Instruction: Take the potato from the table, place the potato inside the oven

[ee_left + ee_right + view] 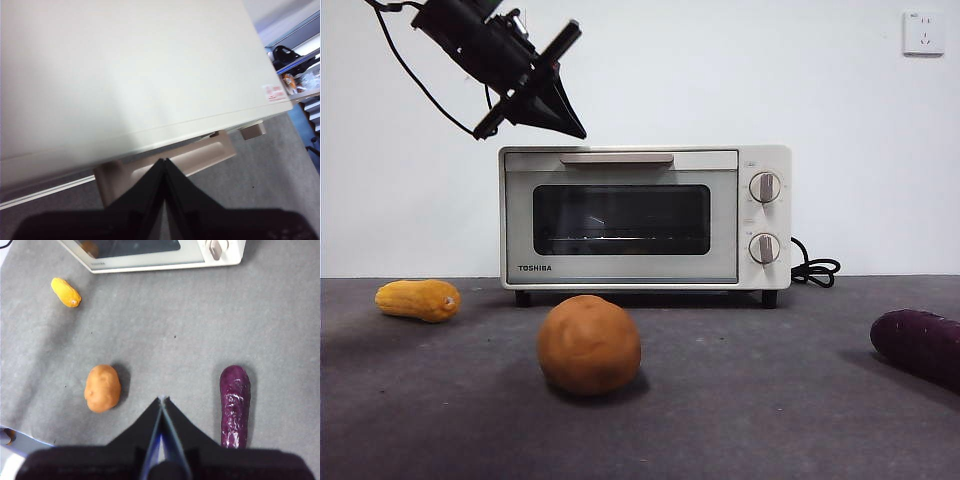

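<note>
- Potato (589, 343): round orange-brown ball with a darker blotch low on its front, resting on the bench (740, 420) well in front of the oven (644, 216), roughly between a bumpy yellow vegetable (418, 299) and a dark purple vegetable (920, 345); nothing touches it.
- Handling, as judged: firm, unlikely to crush, moderately heavy; the matte skin should give fair friction, but the round form may roll or squirt out of a shallow pinch. Best taken across its widest middle, jaws spread well first.
- Left end effector (563, 112): above the oven's top left corner, near the beige handle (616, 158); jaws pressed together, holding nothing.
- Right end effector (163, 401): raised over the bench between potato and purple vegetable; jaws together, empty.
- Oven door: closed.
- Not determinable: oven interior behind dark glass; potato's underside and rear; purple vegetable cut off at the front view's edge.
</note>
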Motion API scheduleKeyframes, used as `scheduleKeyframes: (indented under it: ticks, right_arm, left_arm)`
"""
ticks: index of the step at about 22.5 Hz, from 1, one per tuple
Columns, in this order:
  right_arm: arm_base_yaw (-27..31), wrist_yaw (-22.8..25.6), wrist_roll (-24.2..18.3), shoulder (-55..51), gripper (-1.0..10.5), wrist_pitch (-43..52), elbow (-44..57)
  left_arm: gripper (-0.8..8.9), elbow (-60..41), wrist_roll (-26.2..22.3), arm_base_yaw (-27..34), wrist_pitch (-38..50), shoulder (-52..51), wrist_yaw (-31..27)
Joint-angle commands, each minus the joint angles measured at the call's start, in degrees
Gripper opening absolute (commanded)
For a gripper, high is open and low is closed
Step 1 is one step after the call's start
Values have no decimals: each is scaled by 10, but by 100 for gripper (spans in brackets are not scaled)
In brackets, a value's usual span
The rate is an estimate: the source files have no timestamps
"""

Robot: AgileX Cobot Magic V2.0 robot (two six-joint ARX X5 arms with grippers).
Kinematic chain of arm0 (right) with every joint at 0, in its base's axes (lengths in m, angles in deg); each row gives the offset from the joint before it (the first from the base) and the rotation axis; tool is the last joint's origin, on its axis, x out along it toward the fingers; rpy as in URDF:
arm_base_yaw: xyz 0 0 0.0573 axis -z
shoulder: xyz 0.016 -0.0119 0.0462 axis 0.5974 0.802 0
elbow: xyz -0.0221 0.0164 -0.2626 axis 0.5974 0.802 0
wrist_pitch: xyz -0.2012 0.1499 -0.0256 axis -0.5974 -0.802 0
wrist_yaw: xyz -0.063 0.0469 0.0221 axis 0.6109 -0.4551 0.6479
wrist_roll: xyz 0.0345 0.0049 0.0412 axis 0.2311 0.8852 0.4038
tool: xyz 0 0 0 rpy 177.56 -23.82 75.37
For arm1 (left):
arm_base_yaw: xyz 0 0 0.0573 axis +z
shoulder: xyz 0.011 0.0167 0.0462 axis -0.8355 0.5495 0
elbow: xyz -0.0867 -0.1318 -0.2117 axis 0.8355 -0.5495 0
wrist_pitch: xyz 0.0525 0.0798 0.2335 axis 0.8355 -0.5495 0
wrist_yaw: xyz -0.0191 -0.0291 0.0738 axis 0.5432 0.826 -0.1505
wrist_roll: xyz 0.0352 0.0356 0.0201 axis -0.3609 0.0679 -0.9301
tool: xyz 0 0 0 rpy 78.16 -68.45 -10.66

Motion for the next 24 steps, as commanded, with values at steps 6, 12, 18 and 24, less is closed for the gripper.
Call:
scheduleKeyframes:
  ticks: [6, 12, 18, 24]
  right_arm:
    - [0, -2, -4, 0, -3, -4, -3]
    - [0, -2, -4, 0, -3, -20, -3]
    - [0, -2, -4, 0, -3, -24, -3]
    - [0, -2, -4, 0, -3, -25, -3]
  left_arm:
    - [-6, 2, -7, -11, -3, 23, -26]
    - [-6, 2, -21, -15, -17, 30, -42]
    - [-6, 2, -65, -17, -66, 30, -70]
    - [-6, 2, -113, -20, -124, 30, -103]
